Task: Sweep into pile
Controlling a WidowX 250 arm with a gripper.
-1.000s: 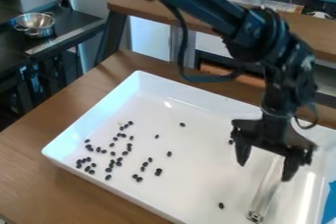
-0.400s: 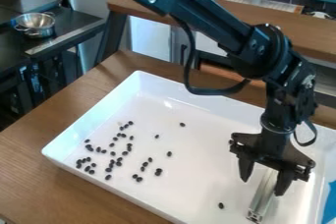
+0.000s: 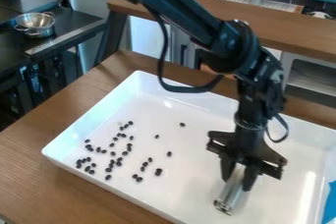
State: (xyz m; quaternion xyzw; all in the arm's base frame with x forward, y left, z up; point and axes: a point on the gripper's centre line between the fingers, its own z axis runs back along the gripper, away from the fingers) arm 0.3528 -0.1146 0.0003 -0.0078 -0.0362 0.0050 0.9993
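White and rectangular, the raised-rim tray (image 3: 190, 188) sits on the brown wooden table (image 3: 52, 193); its walls should keep swept pieces from leaving the work area. The small black oval pieces (image 3: 109, 169) lie inside, mostly in a loose scatter towards the left of the view, with a few strays nearer the middle. No single pile is formed.

The black two-finger gripper (image 3: 236, 183) hangs over the tray's near right portion, its fingers clamped on the long silver-grey metal bar (image 3: 230, 194), one on either side. The hold is at the bar's far end, and the remaining length slants towards the near wall. This placement appears deliberate: it leaves a long side face free to serve as a sweeping edge. Whether the bar touches the tray floor along its full length cannot be determined.

Bar and scatter stand well apart. In my judgement the tool is secured and the sweep proper is outstanding. The next move calls for a low, level, sideways pass towards the pieces. Risks noted: a raised edge would ride over them, the end grip may let the bar pivot, and round-edged pieces may roll past its free end.
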